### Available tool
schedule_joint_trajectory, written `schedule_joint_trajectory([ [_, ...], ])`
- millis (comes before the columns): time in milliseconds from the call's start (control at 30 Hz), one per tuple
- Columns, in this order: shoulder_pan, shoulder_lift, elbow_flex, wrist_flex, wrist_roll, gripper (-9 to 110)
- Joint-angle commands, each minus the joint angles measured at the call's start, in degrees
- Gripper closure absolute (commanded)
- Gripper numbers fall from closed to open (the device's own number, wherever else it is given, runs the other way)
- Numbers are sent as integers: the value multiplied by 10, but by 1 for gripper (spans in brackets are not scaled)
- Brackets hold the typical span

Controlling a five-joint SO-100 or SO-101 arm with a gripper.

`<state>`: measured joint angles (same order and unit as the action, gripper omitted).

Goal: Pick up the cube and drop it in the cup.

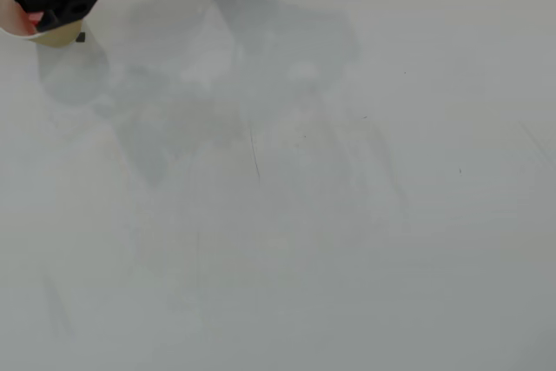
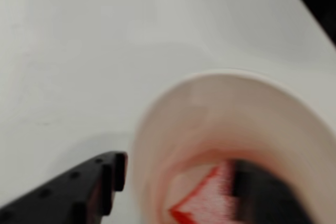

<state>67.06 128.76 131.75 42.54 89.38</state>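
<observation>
One claw (image 2: 173,187) | partly open | straddling cup (image 2: 173,114) rim | cube (image 2: 207,200) inside

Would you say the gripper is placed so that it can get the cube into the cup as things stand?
Probably yes. In the wrist view the cube already sits inside the cup's rim, against one black finger, while the other finger is outside the wall. Nothing blocks the opening, though the picture is blurred.

White table (image 1: 330,215), cup (image 1: 52,38) at its top-left corner
</observation>
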Motion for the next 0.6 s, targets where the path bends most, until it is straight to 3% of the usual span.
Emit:
schedule_joint_trajectory([
  [0, -18, 47, -76, -30, 4, 101],
  [567, -286, 190, 41, -45, 3, 102],
])
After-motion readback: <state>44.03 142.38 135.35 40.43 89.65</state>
